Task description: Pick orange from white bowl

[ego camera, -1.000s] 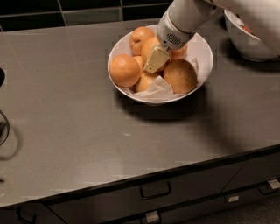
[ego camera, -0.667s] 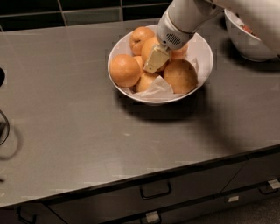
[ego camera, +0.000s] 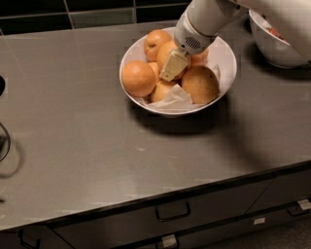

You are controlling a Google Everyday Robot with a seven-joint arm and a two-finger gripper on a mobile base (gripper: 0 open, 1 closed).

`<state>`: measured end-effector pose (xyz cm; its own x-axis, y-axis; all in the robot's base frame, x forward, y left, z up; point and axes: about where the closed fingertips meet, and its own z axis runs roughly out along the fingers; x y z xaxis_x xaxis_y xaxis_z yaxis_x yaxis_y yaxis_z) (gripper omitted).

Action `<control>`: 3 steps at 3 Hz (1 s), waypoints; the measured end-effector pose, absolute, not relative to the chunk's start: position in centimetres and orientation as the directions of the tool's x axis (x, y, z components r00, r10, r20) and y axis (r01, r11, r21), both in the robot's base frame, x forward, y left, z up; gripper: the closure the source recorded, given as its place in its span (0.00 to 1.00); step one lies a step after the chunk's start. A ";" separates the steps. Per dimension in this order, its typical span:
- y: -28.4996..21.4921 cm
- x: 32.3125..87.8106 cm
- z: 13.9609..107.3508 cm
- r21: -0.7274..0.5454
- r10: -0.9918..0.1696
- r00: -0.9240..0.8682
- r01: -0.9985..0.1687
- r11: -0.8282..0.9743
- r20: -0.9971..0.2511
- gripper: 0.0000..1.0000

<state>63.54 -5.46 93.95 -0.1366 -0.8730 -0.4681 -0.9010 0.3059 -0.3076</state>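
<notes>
You have a grey-brown matte counter in front of dark wall tiles, with drawer fronts along the lower edge of the frame. In the upper middle stands the wide, glossy white bowl, lined with crumpled white paper and heaped with oranges. The pale pincer is down inside it, at the centre of the pile. It lies against the round, bright orange just above and left of its tip, and that fruit still rests among the others in the bowl.

Over the last second almost nothing has shifted: the pincer sits in the same spot and no orange has risen. The pincer is closed, but whether it has a grip on the fruit you cannot tell from here. Treat the grasp as unconfirmed and the lift as not yet begun. A second white bowl sits at the upper right.
</notes>
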 end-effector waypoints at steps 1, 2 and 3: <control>-5.7 63.5 94.5 -0.311 -0.867 -0.127 -0.900 0.304 -0.482 1.00; -6.3 63.3 96.3 -0.336 -0.852 -0.105 -0.889 0.311 -0.513 1.00; -6.7 63.1 97.3 -0.350 -0.842 -0.090 -0.882 0.316 -0.531 1.00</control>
<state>63.14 -6.65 97.33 -0.0904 -0.8422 -0.5315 -0.8818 0.3157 -0.3503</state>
